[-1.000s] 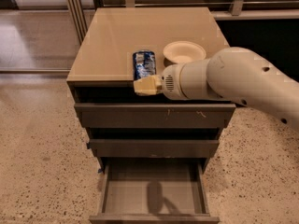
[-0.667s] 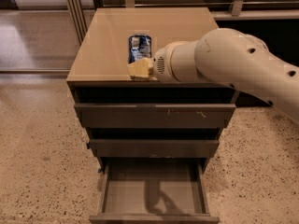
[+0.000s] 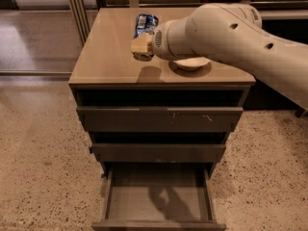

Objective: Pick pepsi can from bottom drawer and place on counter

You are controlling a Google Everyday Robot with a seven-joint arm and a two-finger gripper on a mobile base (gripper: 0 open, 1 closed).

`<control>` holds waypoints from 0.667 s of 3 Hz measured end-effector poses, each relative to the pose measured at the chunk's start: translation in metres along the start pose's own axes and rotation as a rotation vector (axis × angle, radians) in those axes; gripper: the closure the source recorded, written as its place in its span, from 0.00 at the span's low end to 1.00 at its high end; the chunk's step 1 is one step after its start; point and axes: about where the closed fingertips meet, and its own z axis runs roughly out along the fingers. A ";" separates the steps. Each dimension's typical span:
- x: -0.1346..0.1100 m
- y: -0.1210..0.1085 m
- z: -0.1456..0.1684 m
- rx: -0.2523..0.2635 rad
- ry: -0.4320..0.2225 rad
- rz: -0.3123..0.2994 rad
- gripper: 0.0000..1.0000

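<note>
The pepsi can (image 3: 145,23) is blue with white markings and is held in my gripper (image 3: 142,46), which is shut on its lower end. The can is tilted and hangs above the counter (image 3: 108,57), over its middle left part, with a shadow below it. My white arm reaches in from the right. The bottom drawer (image 3: 159,198) is pulled out, with a bare floor that shows only the arm's shadow.
A cream paper bowl (image 3: 191,63) sits on the counter, mostly hidden under my arm. The two upper drawers (image 3: 159,119) are a little ajar. Speckled floor lies around the cabinet. A metal rail and dark shelving stand behind.
My gripper has carried the can from the counter's front edge further back and left over the top. My arm now covers most of the bowl.
</note>
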 end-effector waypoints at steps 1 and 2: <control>-0.015 -0.018 0.028 0.008 0.022 0.051 1.00; -0.022 -0.038 0.060 0.010 0.063 0.096 1.00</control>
